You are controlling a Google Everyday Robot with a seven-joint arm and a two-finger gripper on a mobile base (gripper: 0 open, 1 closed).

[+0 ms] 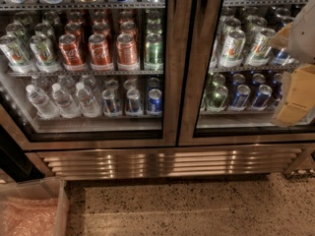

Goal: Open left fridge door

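The fridge [167, 162] fills the view, with two glass doors over a louvred steel base grille. The left fridge door [171, 82] has a brushed steel frame. Through its glass I see red soda cans, green-white cans, clear water bottles and a few blue cans on wire shelves. It looks shut, and its right frame edge lies against the frame of the right door. My gripper [295, 97] is a pale yellowish shape at the right edge of the view, in front of the right door and well away from the left door.
The right glass door [246, 58] shows green-white and blue cans. A clear plastic bin [60, 205] with a pink lining stands on the floor at the bottom left. Speckled floor [197, 205] lies in front of the grille.
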